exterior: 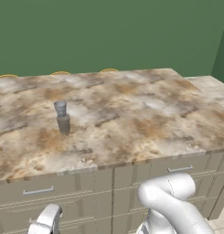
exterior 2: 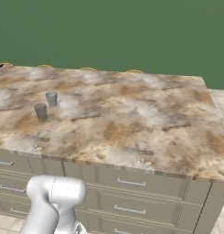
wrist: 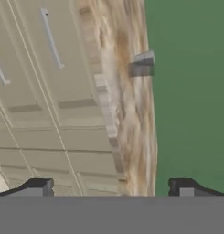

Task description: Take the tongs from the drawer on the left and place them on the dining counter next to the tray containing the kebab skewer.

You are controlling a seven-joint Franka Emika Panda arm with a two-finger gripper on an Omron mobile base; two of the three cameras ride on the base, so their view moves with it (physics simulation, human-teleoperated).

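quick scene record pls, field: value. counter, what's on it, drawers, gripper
counter: marbled stone slab, beige base
on counter: two small grey cups, standing close together on the left part
drawers: all shut; top-left drawer has a silver bar handle
gripper: open, empty, held low in front of the drawer fronts
tongs: hidden, no drawer open yet
arm: white elbow below the counter edge

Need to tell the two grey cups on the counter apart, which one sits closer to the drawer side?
The darker grey cup on the dining counter sits nearer the drawer-front edge; the lighter grey cup stands just behind it, toward the green wall.
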